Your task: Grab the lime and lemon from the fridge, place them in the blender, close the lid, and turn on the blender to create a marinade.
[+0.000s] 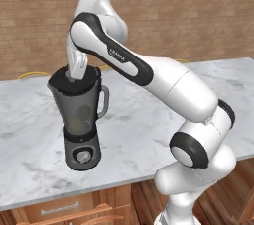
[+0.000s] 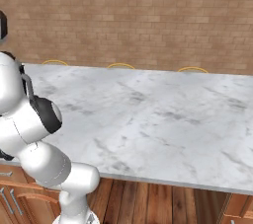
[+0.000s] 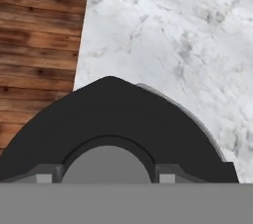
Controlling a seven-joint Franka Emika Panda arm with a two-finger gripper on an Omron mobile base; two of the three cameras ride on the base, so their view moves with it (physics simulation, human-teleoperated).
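The blender stands on the marble counter near its front left, knob facing me. The black lid lies level on the jug's mouth. My gripper comes straight down onto it. In the hand view its two tips flank the lid's grey centre cap closely, so the gripper is shut on that cap. A pale yellow shape, the lemon, shows faintly through the smoky jug wall. I cannot make out the lime inside. The fridge is out of view.
The marble counter runs wide to the right of the blender, with a brick wall behind it. Wooden drawers sit under the front edge, and wood floor lies beyond the counter's side edge.
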